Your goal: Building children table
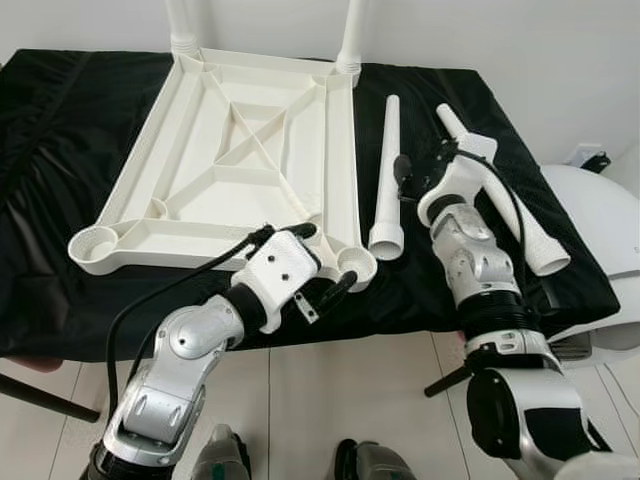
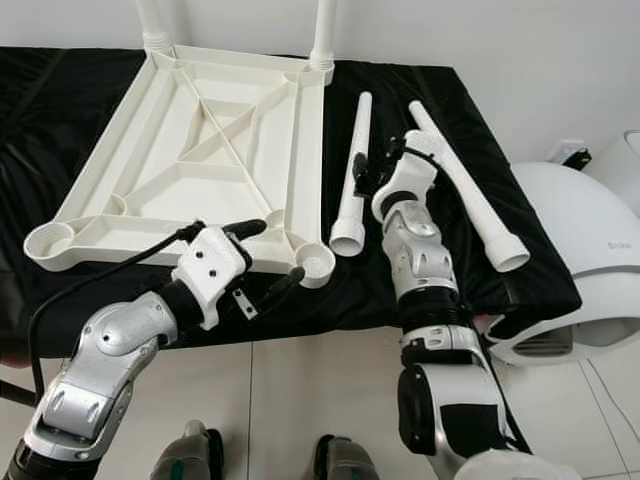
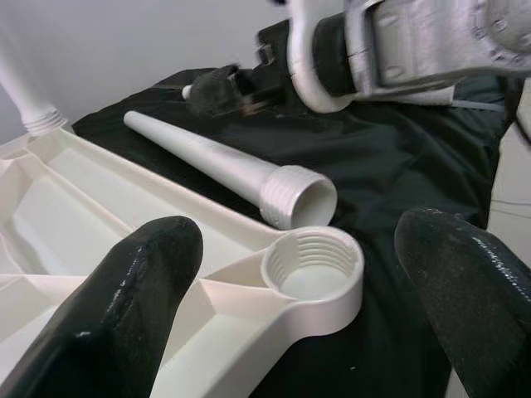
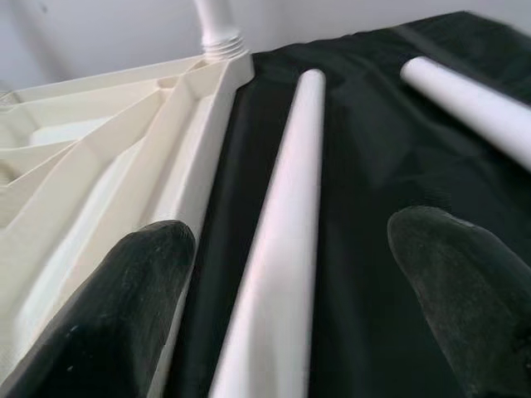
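The white table top [image 1: 340, 160] lies upside down on a black-covered bench. Two white legs [image 1: 183, 25] [image 1: 352, 35] stand screwed into its far corners. My left gripper [image 1: 322, 258] is open at the near right corner, its fingers on either side of the empty threaded socket [image 3: 311, 265]. A loose leg [image 1: 388, 175] lies on the cloth just right of the table top, threaded end toward me. My right gripper [image 2: 375, 160] hovers open over that leg [image 4: 282, 232], fingers astride it. A second loose leg [image 2: 465, 190] lies farther right, partly behind my right arm.
Another empty socket [image 1: 95, 243] sits at the near left corner. A white rounded appliance [image 1: 590, 220] stands right of the bench. Pale tiled floor [image 1: 330, 390] runs along the bench's front edge, and a dark rod [image 1: 40, 397] crosses the lower left.
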{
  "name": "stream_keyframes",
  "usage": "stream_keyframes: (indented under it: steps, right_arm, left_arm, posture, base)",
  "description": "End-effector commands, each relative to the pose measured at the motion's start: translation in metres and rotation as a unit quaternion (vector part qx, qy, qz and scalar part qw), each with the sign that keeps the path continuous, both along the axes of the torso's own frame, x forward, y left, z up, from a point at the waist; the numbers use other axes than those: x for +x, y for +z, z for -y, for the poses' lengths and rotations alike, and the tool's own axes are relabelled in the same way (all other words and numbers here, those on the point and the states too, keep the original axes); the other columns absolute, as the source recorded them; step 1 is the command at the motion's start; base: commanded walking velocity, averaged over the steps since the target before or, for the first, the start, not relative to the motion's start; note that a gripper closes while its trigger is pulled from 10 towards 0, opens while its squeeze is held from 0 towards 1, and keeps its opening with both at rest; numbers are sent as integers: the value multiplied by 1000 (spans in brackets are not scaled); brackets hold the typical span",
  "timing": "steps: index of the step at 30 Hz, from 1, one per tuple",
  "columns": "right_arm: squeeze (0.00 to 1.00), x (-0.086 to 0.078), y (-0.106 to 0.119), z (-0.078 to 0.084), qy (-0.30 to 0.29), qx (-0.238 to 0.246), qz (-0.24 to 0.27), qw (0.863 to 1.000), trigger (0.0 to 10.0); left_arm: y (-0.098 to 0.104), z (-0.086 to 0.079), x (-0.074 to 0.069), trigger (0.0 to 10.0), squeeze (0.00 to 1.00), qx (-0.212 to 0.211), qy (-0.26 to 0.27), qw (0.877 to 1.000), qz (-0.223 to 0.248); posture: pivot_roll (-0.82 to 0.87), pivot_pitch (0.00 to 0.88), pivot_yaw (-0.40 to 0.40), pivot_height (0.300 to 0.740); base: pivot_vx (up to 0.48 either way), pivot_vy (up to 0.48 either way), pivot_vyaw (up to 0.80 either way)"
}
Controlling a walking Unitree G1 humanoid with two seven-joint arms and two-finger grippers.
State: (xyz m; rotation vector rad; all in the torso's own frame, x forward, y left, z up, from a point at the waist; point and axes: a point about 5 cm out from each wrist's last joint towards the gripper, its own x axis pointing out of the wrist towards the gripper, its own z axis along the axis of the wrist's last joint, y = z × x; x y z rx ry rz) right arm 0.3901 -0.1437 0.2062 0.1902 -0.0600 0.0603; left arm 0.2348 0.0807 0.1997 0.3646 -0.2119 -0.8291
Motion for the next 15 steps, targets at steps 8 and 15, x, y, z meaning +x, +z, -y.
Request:
stream_keyframes:
  steps: [8,15]
  right_arm:
    - [0,1,-11,-21,19,9,-39,999,10000]
    - [0,-2,-22,-19,-5,19,-74,997,10000]
  left_arm:
    - [-3,5,-16,10000,0,-6,-4,1000,-26]
    - [-4,7,-20,10000,0,-10,-2,999,-36]
  posture:
    - [139,212,-78,740]
    - [141,226,-80,740]
  base:
    - [0,0,0]
    - [0,0,0]
